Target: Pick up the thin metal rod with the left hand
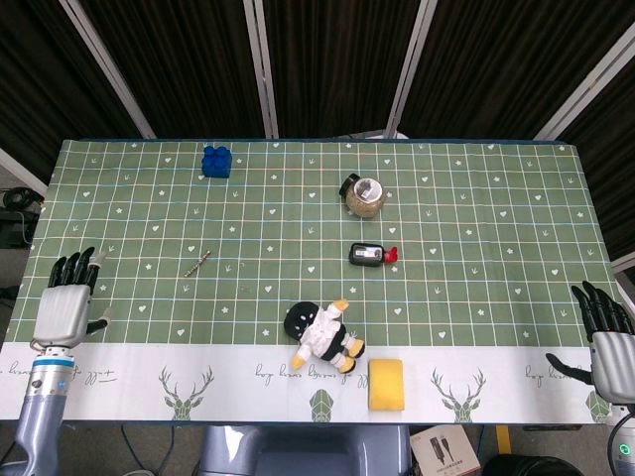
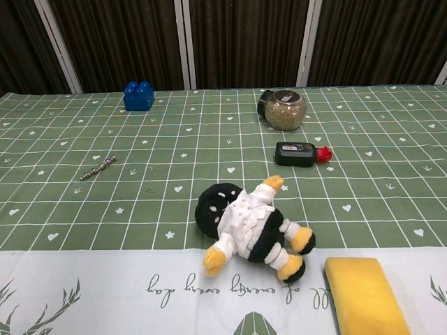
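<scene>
You're at the approach step: nothing is picked yet. Your left hand sits over the table's left edge near the front, fingers spread, holding nothing. It shows only in the head view. The thin metal rod lies flat on the green checked tablecloth, left of centre, angled with its far end toward the right, well apart from the hand. Right hand rests at the right edge near the front, fingers apart, empty.

Next move, as I judge it: bring the left hand across to the right and a bit toward the back edge, get above the rod, lower, then pinch across its narrow width. The rod looks knobbly or beaded along its length and lies flush on the cloth, so expect fingertips to scrape fabric; a roll or slip is likely.

Other stuff:
- blue toy brick, hard plastic, studded, near the back-left corner
- round glass jar of grainy beige filling, tipped on its side
- small black bottle, red cap, lying flat
- plush penguin, soft, near the front edge
- yellow sponge, rectangular, at the front edge
</scene>
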{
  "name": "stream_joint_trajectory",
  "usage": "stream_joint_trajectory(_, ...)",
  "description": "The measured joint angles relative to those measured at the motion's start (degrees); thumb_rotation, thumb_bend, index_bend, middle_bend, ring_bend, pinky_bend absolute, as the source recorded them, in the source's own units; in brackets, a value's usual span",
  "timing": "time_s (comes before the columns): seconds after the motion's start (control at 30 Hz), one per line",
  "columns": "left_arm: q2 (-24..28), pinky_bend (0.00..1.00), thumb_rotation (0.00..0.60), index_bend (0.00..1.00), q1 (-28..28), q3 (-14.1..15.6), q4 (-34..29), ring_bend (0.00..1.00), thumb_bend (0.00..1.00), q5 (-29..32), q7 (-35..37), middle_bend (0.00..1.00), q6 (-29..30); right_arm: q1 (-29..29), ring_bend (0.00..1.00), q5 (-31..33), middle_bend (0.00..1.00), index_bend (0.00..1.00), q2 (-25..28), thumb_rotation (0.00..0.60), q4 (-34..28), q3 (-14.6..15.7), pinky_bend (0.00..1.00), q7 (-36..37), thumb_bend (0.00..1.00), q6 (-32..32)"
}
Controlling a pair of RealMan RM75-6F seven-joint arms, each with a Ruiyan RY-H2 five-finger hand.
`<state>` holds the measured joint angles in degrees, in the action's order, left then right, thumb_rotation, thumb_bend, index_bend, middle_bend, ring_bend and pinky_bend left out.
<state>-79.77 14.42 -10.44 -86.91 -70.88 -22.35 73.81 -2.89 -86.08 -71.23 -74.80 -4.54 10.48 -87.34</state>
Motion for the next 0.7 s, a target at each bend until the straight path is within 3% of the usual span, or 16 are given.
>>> stream_joint_trajectory(0.43, -14.43, 0.0, 0.6, 0.09, 13.06, -8.49, 4.21, 0.0, 0.24, 21.03, -20.09, 0.0, -4.17, 0.16, 0.0, 0.83, 0.0, 0.06, 0.5, 0.6, -0.85, -0.23, 0.12, 1.99, 0.04, 0.54)
stream_joint_trajectory(0.7, -20.18, 0.0, 0.6, 0.08, 18.38, -9.61, 10.64, 0.0, 0.24, 24.96, -24.38, 0.0, -4.23, 0.08, 0.0, 1.16, 0.0, 0.06, 0.58, 0.6, -0.41, -0.4, 0.12, 3.24, 0.04, 1.01)
